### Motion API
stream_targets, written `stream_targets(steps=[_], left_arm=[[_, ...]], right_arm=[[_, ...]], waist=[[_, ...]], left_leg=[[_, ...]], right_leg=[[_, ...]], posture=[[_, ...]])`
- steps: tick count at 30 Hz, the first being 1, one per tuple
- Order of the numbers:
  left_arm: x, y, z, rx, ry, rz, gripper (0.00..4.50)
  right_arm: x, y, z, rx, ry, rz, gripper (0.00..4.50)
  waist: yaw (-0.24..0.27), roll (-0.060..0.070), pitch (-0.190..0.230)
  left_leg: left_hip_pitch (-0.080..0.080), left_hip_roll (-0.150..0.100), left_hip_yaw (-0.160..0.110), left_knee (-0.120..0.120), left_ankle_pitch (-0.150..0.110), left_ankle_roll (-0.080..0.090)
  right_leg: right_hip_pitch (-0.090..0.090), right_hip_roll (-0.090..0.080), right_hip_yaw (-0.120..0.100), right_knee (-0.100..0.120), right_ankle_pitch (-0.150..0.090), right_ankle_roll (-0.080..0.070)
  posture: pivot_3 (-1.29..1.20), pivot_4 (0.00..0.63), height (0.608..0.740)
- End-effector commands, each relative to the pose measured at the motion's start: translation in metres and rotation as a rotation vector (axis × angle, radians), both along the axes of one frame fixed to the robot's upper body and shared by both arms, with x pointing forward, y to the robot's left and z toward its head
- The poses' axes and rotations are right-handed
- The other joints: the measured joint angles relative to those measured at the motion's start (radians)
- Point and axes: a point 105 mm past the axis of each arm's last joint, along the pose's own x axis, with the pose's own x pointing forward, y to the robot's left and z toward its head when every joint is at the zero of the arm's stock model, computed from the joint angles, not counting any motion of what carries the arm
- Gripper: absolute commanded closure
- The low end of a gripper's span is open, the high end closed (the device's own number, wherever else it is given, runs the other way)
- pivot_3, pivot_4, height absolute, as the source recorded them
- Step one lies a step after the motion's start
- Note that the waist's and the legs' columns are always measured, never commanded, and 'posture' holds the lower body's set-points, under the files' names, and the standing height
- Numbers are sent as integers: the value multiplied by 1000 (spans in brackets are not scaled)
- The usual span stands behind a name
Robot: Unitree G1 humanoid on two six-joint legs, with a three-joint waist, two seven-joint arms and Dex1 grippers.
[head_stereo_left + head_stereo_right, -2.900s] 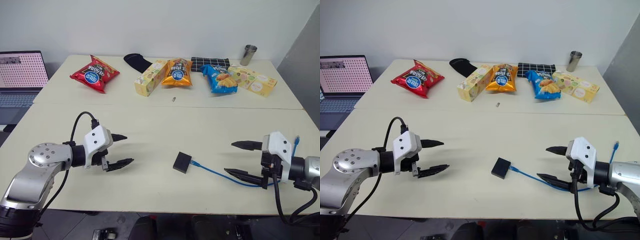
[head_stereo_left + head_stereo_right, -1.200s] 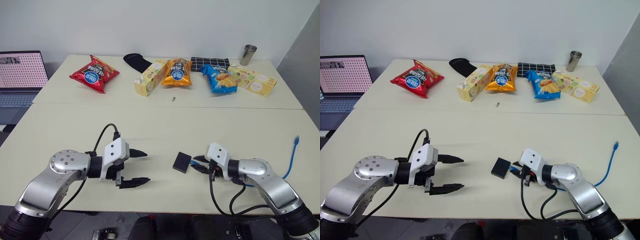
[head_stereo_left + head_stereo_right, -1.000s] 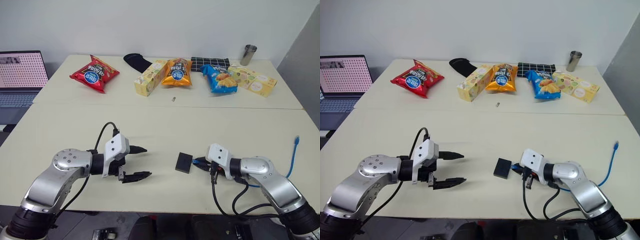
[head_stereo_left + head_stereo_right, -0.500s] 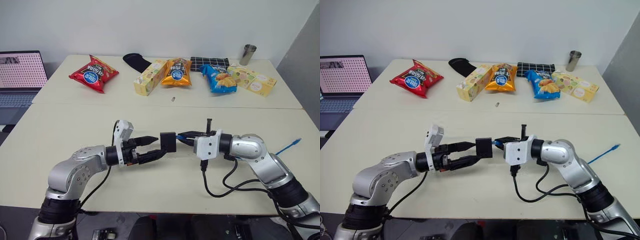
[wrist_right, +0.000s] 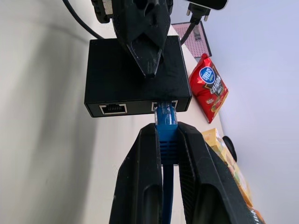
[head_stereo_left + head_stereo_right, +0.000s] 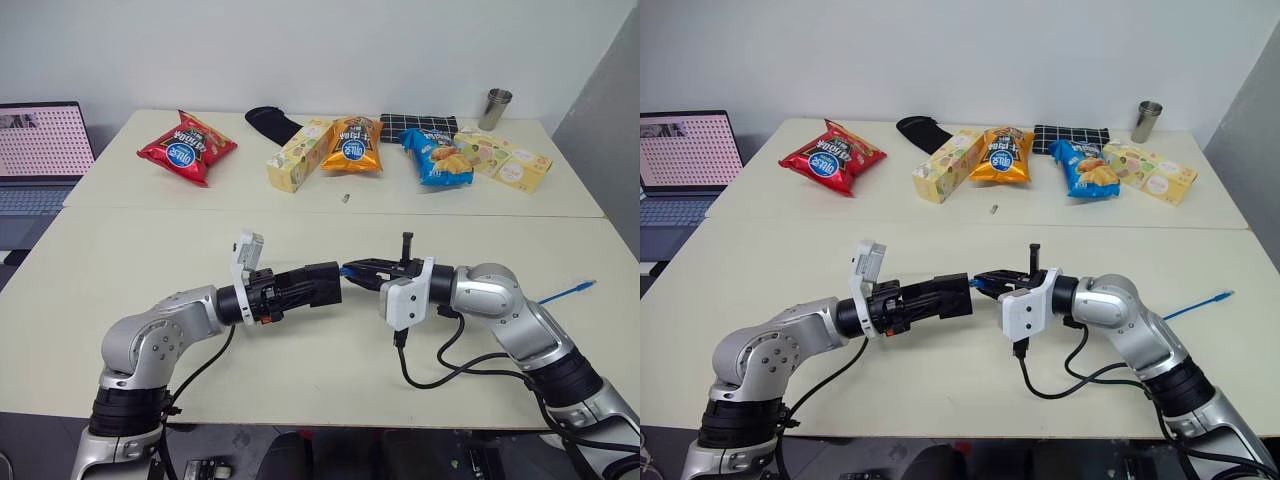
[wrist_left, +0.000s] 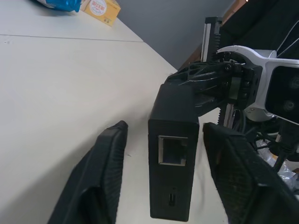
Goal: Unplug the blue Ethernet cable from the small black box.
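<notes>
1. The box [image 6: 327, 283] is lifted above the near table [image 6: 120, 250], between the two grippers, which point at each other over the front middle of the table.
2. The left gripper [image 6: 322, 285] comes in from the left with its fingers [image 7: 105, 172] on either side of the box. In the left wrist view a narrow gap shows between each finger and the box's sides, so whether it clamps the box I cannot tell.
3. In the right wrist view one left finger lies across the box's top face, short of the edge nearest the cable port.
4. The right gripper [image 5: 167, 154] comes in from the right, its fingers [image 5: 140, 177] pressed together on the cable [image 5: 166, 122] just behind the plug.
5. The plug sits in one of the two ports on the box's side that faces the right gripper; the port beside it is free.
6. A third port shows on the opposite side of the box, facing the left wrist camera.
7. The cable's far end [image 6: 578, 288] lies on the table at the right, well apart from the box.
8. On the far table lie a red bag [image 6: 188, 147], an orange bag [image 6: 352, 146], a blue bag [image 6: 436, 157], two yellow cartons [image 6: 300, 155], a black cloth [image 6: 275, 123], a checked cloth [image 6: 420, 124] and a metal cup [image 6: 498, 108].
9. A laptop [image 6: 42, 150] stands at the far left.
</notes>
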Motion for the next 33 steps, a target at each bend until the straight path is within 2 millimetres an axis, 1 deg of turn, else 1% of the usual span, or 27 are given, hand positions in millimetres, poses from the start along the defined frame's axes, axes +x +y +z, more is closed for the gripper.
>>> stream_targets(steps=[1,4,6,11,12,13,15,16,17,18,19,20,22,25,28,33], left_arm=[[-2,4,8,-22,-19,-9,2871],[-1,5,7,-19,-20,-9,3460],[-1,5,7,-17,-22,-11,3714],[-2,6,7,-18,-21,-23,3715],[-2,6,7,-17,-21,-28,3715],[-2,5,7,-15,-22,-33,3715],[-1,5,7,-6,-27,-49,3715],[-2,3,6,15,-38,-75,3715],[-2,2,6,34,-49,-102,3715],[-4,0,5,53,-64,-139,3715],[-5,-1,4,65,-75,-165,3715],[-7,-3,4,74,-85,-198,3715],[-9,-4,3,91,-109,-249,3715],[-10,-6,6,92,-151,-300,3715],[-8,-6,12,63,-181,-317,3715],[-11,-7,15,46,-206,-347,3715]], right_arm=[[2,-1,19,50,-90,9,4318],[1,1,21,56,-115,28,4318],[0,2,20,38,-134,43,4319],[-5,3,18,3,-174,86,4319],[-5,3,17,-2,-168,90,3612],[-6,2,16,-6,-162,93,3447],[-7,-1,15,-14,-150,96,2975],[-8,-7,15,-9,-74,75,2833],[-11,-13,14,-13,0,62,2413],[-12,-17,20,57,130,29,2312],[-14,-19,23,103,226,13,2286],[-17,-22,27,170,376,-6,2286],[-25,-25,32,265,624,-17,2286],[-35,-24,35,350,875,-5,2286],[-41,-21,31,386,1010,-8,2286],[-46,-17,20,404,1153,-23,2286]], waist=[[0,0,0],[0,0,0],[0,0,0],[0,0,0],[0,0,0],[0,0,0],[0,0,0],[1,0,0],[2,0,0],[4,0,0],[5,0,0],[3,0,0],[2,0,0],[2,0,0],[1,0,0],[1,0,0]], left_leg=[[0,0,0,0,0,0],[0,0,0,0,0,0],[0,0,0,0,0,0],[0,0,0,0,0,0],[0,0,0,0,0,0],[0,0,0,0,0,0],[0,0,0,0,0,0],[0,0,0,0,0,0],[0,0,0,0,0,0],[0,0,0,0,0,0],[0,0,-1,0,0,0],[0,0,-1,0,0,0],[-1,0,0,0,0,0],[0,0,-1,0,0,0],[0,0,-1,0,0,0],[-1,0,-1,-1,0,0]], right_leg=[[0,0,0,0,0,0],[0,0,0,0,0,0],[0,0,0,0,0,0],[0,0,0,0,0,0],[0,0,0,0,0,0],[0,0,0,0,0,0],[0,0,0,0,0,0],[0,0,0,0,0,0],[0,0,0,0,0,0],[0,0,0,0,0,0],[0,0,0,0,0,0],[0,0,0,0,0,0],[0,0,0,-1,0,0],[1,0,-1,0,0,0],[0,0,-1,-1,0,0],[1,0,0,-3,0,0]], posture=[[0,150,740],[0,150,740],[0,150,740],[0,150,740],[0,150,740],[0,150,740],[0,150,740],[0,150,740],[0,150,740],[0,150,740],[0,150,740],[0,150,740],[0,150,740],[0,150,740],[0,150,740],[0,150,740]])
